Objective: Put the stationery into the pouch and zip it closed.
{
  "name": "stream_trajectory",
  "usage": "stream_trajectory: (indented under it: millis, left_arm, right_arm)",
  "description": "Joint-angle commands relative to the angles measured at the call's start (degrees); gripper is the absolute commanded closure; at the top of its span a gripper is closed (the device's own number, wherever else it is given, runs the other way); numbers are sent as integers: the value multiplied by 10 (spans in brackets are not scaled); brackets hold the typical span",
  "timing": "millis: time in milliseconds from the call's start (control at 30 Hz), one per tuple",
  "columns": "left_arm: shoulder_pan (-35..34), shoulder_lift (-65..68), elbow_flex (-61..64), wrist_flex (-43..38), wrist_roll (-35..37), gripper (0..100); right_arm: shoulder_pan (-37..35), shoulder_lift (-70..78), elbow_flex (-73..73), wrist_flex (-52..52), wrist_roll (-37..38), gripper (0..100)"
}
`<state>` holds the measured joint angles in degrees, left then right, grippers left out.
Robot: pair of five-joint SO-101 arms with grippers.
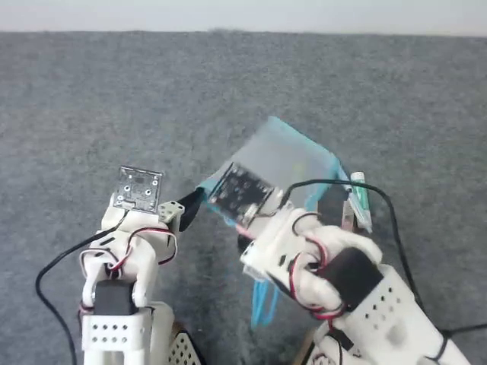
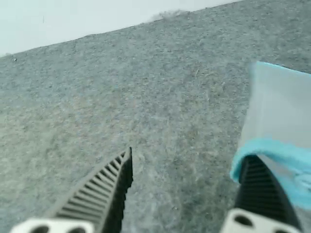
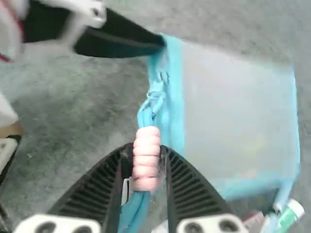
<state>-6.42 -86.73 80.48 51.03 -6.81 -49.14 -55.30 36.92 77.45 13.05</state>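
The translucent pouch [image 1: 285,152] with light-blue trim lies mid-table, also in the right wrist view [image 3: 233,116]. My right gripper [image 3: 146,146] is shut on the pink beaded zipper pull [image 3: 146,167], whose blue cord leads to the slider [image 3: 156,92] near one end of the zip. My left gripper [image 2: 184,187] is open at the pouch's corner, and the blue edge [image 2: 272,148] rests against one finger [image 2: 260,189]. A green-and-white pen [image 1: 359,199] lies at the pouch's far end, next to a reddish item [image 1: 348,217]. Whether they are inside I cannot tell.
Grey felt [image 1: 114,99] covers the whole table, with open room to the left and at the back. A loose blue strap [image 1: 262,300] hangs beside the right arm [image 1: 335,274]. A pale wall edge [image 2: 48,19] runs along the table's back.
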Motion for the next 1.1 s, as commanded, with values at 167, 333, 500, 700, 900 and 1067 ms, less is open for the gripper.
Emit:
stream_trajectory:
  millis: [167, 333, 500, 700, 900, 1067]
  left_arm:
    - [71, -2, 22, -19, 11, 681]
    - [105, -2, 25, -20, 11, 681]
    - [139, -5, 27, -23, 11, 681]
    - [143, -3, 27, -56, 38, 681]
    - [195, -3, 50, -76, 35, 696]
    - [202, -3, 85, -137, 22, 834]
  right_arm:
    - [-65, 5, -4, -23, 11, 993]
    - [-97, 4, -3, -23, 26, 993]
    - [-125, 4, 5, -21, 33, 993]
    - [-163, 4, 34, -26, 47, 993]
    - [-175, 4, 37, -22, 59, 993]
    - [-174, 3, 38, -19, 60, 993]
